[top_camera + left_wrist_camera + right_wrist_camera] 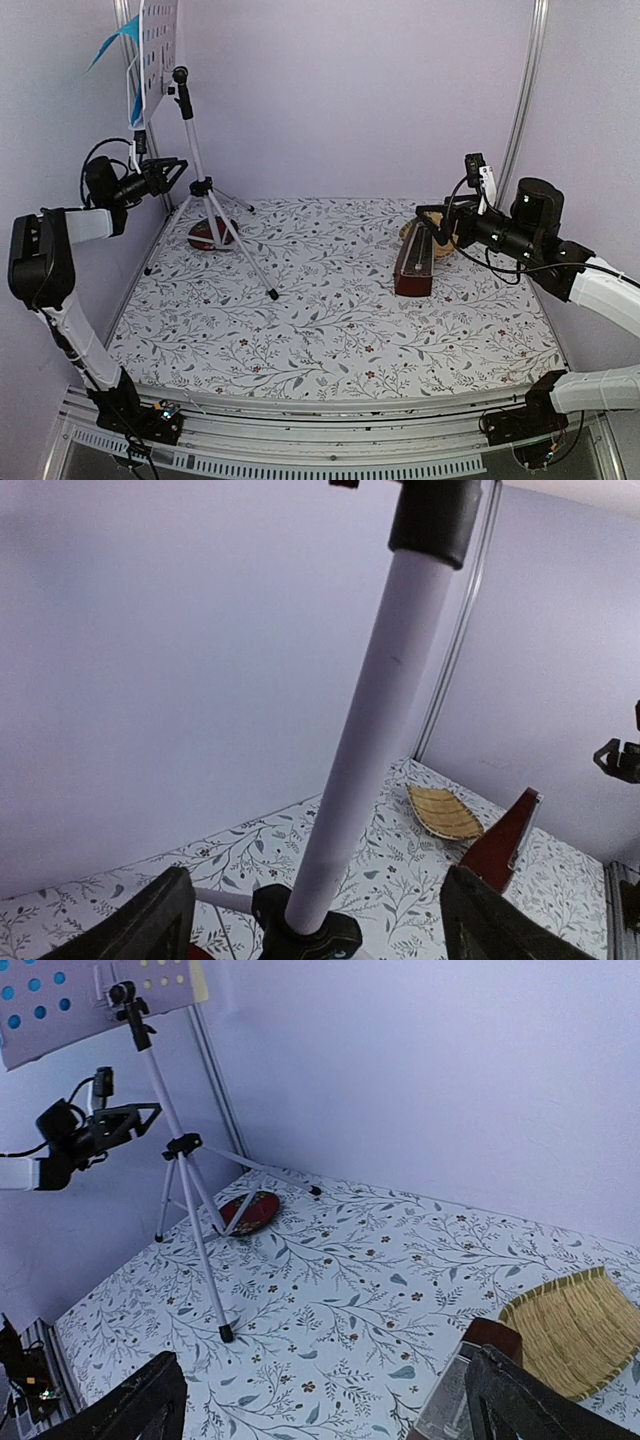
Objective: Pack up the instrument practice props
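Floral table inside lilac walls; the step looks like the reach-in. Left gripper, jaws spread, hovers beside the music stand pole at 10 o'clock; right gripper, likewise spread, hangs over the metronome at 3 o'clock. Next each must close squarely; the stand crowds the 10 o'clock corner, the centre offers room

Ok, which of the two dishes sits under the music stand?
The dark red round plate, far left between the music stand's legs. The woven straw tray lies to the right, by the metronome.
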{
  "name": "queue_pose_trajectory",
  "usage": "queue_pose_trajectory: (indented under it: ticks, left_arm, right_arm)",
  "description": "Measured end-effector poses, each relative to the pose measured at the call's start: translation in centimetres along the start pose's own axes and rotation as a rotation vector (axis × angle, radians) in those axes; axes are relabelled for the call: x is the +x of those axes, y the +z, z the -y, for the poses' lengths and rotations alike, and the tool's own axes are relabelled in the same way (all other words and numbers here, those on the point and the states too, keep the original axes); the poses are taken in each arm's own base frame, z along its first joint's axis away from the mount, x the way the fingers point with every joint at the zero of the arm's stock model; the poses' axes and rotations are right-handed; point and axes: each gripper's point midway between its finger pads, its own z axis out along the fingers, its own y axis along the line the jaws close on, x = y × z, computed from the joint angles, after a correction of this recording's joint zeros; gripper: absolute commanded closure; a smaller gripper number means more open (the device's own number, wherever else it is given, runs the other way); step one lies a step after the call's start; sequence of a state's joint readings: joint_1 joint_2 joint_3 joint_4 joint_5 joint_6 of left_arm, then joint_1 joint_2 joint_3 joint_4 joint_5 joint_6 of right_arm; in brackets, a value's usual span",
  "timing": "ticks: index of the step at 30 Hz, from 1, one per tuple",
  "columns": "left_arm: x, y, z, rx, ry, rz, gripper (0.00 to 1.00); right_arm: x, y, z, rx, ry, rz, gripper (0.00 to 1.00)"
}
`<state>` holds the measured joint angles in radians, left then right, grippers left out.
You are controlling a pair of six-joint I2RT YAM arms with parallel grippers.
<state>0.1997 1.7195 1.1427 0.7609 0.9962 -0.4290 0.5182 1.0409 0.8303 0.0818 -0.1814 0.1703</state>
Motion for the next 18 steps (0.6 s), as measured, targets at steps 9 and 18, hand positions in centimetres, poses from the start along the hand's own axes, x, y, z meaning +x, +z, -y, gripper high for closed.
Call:
queue_pose_trajectory:
  ticks: [9, 18]
  left_arm:
    - [0.7, 2.0, -1.1, 0.103, 0.028, -0.029, 0.19]
    - [-0.7, 5.4, -0.8, 0.174, 0.101, -0.052, 0.47]
  right_arm:
    - [-0.4, -0.5, -1.7, -0.096, -0.022, 0.013, 0.01]
    - [-0.2, -0.4, -2.0, -0.115, -0.021, 0.006, 0.01]
